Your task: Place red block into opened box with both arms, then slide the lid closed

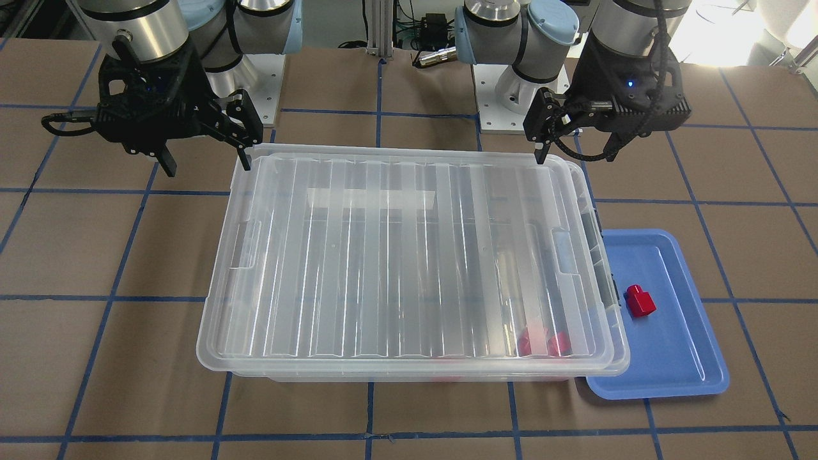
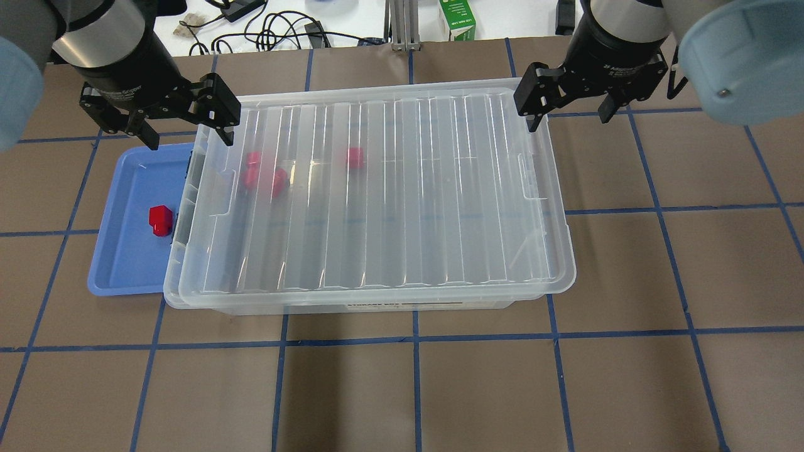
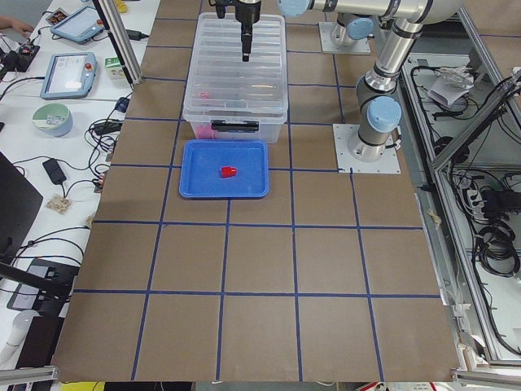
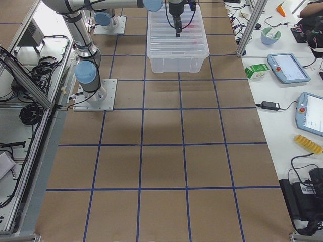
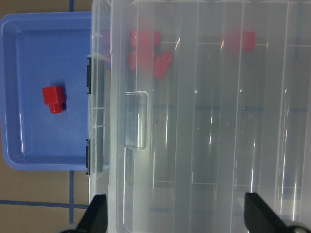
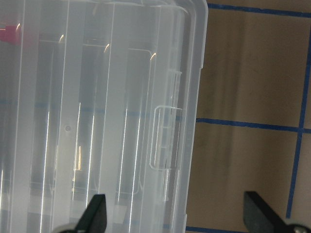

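The red block (image 1: 640, 300) (image 2: 161, 220) (image 5: 52, 98) lies alone on a blue tray (image 1: 677, 358). Beside the tray stands the clear box (image 2: 408, 306), and the ribbed lid (image 1: 396, 255) (image 2: 377, 188) covers nearly all of it. Only a narrow strip of box rim (image 5: 99, 121) shows at the tray end. My left gripper (image 2: 184, 125) (image 1: 575, 145) hangs open above the lid's tray-side end, holding nothing. At the opposite short end my right gripper (image 2: 568, 110) (image 1: 206, 153) also hovers open and empty. Both are apart from the lid.
Several red pieces (image 2: 264, 176) (image 5: 146, 53) show through the lid inside the box, at the tray end. Handle recesses (image 5: 136, 121) (image 6: 163, 138) sit at the lid's short ends. Brown table (image 2: 440, 389) with blue tape lines surrounds the box. Cables and a green carton (image 2: 456, 19) lie beyond it.
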Robot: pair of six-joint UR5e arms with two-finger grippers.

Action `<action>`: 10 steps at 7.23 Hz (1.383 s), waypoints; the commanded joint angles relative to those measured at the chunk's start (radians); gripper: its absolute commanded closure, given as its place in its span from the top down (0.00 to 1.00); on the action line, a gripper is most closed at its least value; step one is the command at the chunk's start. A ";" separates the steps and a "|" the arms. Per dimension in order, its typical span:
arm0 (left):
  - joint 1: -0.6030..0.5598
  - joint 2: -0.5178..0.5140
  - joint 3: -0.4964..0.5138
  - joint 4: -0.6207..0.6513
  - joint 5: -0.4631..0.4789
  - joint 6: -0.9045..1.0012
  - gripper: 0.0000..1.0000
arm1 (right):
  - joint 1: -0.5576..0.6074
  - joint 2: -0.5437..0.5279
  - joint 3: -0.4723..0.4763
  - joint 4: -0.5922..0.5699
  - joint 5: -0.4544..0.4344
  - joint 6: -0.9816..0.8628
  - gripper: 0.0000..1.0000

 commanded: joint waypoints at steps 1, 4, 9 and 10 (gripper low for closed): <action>0.000 0.000 -0.004 0.000 0.003 0.000 1.00 | 0.000 0.000 -0.001 0.000 -0.001 0.000 1.00; 0.000 0.000 -0.005 0.000 -0.002 0.000 1.00 | -0.015 0.003 0.001 -0.003 0.001 -0.017 1.00; 0.160 -0.030 -0.001 0.003 -0.011 0.086 1.00 | -0.043 0.187 0.126 -0.210 -0.014 -0.015 1.00; 0.246 -0.046 -0.019 0.005 -0.049 0.186 1.00 | -0.052 0.189 0.152 -0.213 -0.017 -0.017 1.00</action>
